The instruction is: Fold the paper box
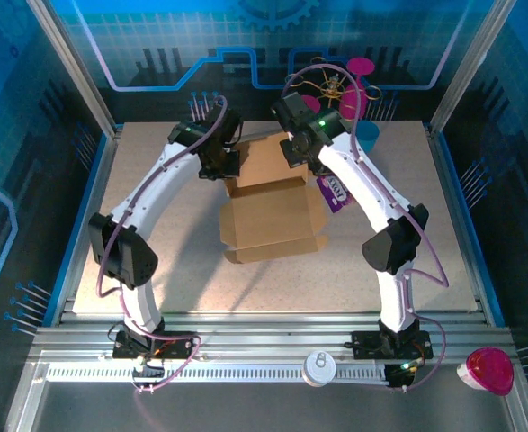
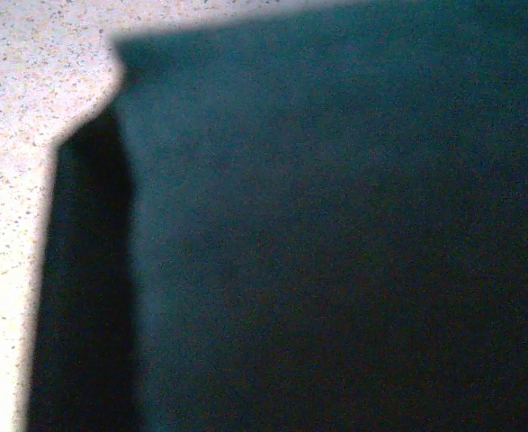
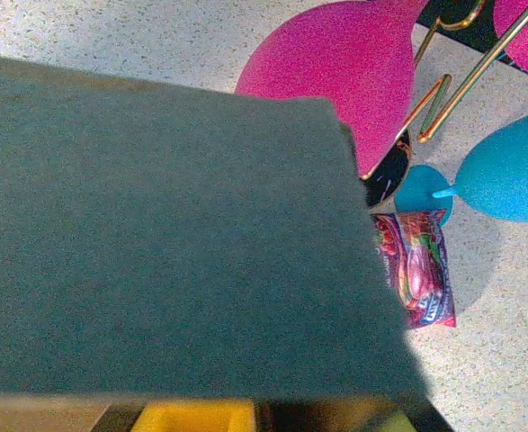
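I see both arms arched inward, left gripper [image 1: 226, 166] and right gripper [image 1: 290, 153] at the left and right sides of the box's far half. Can't tell how wide either claw is.

A purple snack packet [image 3: 416, 270] lies on the speckled table [image 1: 443, 216] toward its far edge, right of centre. It is near a gold wire stand [image 3: 476, 67], a pink glass [image 3: 344, 72] and a blue glass [image 3: 506, 171]. On the metal rail along the near edge sit a white round lid [image 1: 319, 367] and, at the right corner, a pink cup [image 1: 489, 371].

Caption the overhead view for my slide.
Left arm and right arm meet at the far flap of the paper box, purple snack packet beside it.
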Action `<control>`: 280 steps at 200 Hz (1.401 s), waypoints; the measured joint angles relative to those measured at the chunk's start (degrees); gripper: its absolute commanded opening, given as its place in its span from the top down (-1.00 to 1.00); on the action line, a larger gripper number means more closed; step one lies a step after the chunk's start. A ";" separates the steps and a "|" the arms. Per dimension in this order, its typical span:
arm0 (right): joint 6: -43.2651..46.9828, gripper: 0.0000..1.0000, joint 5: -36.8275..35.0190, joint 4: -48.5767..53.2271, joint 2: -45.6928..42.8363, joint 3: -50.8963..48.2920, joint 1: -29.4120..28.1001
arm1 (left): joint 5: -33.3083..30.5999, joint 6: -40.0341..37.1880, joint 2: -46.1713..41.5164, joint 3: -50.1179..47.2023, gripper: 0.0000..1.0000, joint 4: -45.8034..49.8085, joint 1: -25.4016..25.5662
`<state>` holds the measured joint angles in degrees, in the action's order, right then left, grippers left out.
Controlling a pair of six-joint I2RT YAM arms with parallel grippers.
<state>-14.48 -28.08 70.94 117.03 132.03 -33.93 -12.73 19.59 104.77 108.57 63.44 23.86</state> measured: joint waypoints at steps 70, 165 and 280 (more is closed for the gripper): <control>0.35 1.00 1.81 0.20 0.00 -0.15 -0.09 | 5.20 -0.20 -2.97 -7.82 0.45 -4.63 -1.92; 1.18 1.00 2.80 2.69 0.00 -0.79 -0.02 | 12.46 -0.39 -6.97 -12.57 0.11 -10.19 -3.41; 1.16 1.00 3.30 3.67 0.00 -0.68 0.61 | 13.64 0.02 -7.78 -16.87 0.44 -11.52 -3.45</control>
<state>-13.32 -24.77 74.61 117.03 131.35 -33.32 0.91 19.62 96.99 91.70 51.92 20.40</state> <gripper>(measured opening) 0.086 0.310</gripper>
